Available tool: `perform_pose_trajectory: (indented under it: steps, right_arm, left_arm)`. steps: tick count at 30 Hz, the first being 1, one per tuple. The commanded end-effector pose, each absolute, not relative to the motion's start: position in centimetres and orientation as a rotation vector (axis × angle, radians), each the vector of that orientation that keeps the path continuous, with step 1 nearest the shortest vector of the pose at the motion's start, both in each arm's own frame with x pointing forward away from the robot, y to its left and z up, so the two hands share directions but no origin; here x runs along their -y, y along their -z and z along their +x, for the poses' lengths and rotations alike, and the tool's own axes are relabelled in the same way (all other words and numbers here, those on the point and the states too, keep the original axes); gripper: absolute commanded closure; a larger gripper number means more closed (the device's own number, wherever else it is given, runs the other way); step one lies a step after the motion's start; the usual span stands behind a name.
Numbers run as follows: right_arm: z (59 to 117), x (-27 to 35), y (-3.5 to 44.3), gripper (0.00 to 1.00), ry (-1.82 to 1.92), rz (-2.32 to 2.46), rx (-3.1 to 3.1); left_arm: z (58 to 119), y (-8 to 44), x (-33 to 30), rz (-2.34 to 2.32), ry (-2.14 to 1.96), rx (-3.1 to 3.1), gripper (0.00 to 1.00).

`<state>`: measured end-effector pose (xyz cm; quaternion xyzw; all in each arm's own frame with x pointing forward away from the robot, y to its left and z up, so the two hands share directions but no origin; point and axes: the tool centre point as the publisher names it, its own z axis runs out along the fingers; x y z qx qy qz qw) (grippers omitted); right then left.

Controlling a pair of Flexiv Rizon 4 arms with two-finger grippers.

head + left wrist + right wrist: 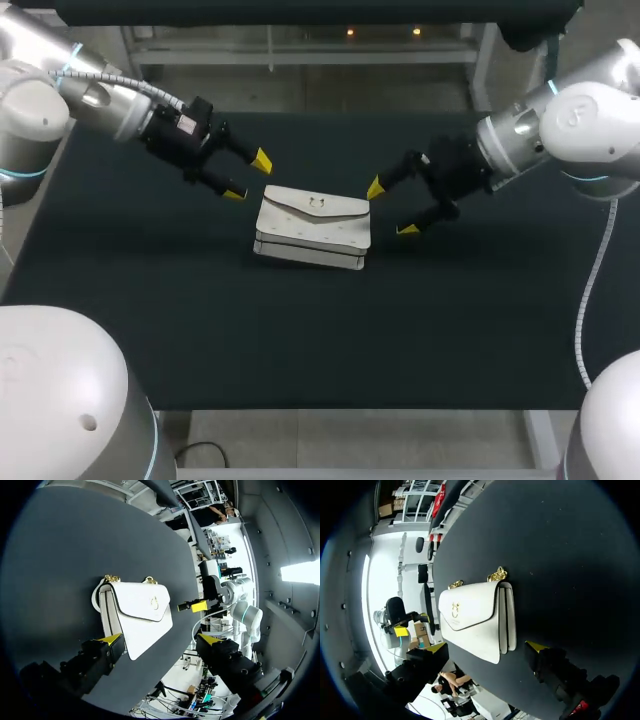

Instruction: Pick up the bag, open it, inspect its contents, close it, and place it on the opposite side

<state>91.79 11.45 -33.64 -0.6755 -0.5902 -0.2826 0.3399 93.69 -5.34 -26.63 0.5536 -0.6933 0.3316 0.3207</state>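
Observation:
A white handbag (312, 226) with a flap and a gold clasp lies flat on the dark table (200, 320), flap closed. My left gripper (247, 176) hovers open just off the bag's far left corner. My right gripper (391, 208) stands open beside the bag's right end, not touching it. In the left wrist view the bag (135, 615) lies ahead of my open left gripper (160, 640), with the right gripper's yellow tip (199, 606) beyond it. In the right wrist view the bag (477, 617) lies ahead of my open right gripper (487, 647); gold chain links (497, 574) show at its far edge.
Bare dark tabletop (480, 320) stretches on both sides of the bag and in front of it. Nothing else lies on it.

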Motion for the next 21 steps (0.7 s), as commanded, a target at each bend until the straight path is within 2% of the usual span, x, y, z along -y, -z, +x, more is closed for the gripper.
perform_pose_trajectory:
  steps: [1,10,13,17,21]
  right_arm:
    - [92.5,-12.0,34.9,0.04,0.742,-1.728,1.508]
    - [92.8,-12.7,35.7,0.04,0.766,-1.695,1.453]
    - [93.0,-13.0,36.0,0.07,0.782,-1.681,1.434]
    - [93.4,-13.4,36.2,0.19,0.796,-1.67,1.414]
    - [93.6,-13.8,36.3,0.2,0.804,-1.663,1.403]
  left_arm:
    - [94.2,27.3,5.9,1.44,-0.866,1.807,0.0]
    - [93.7,28.4,6.3,1.437,-0.869,1.801,0.0]
    - [93.6,28.7,6.4,1.44,-0.875,1.794,0.0]
    - [93.6,29.1,6.4,1.442,-0.884,1.781,0.02]
    - [93.5,29.6,6.4,1.456,-0.871,1.769,0.06]
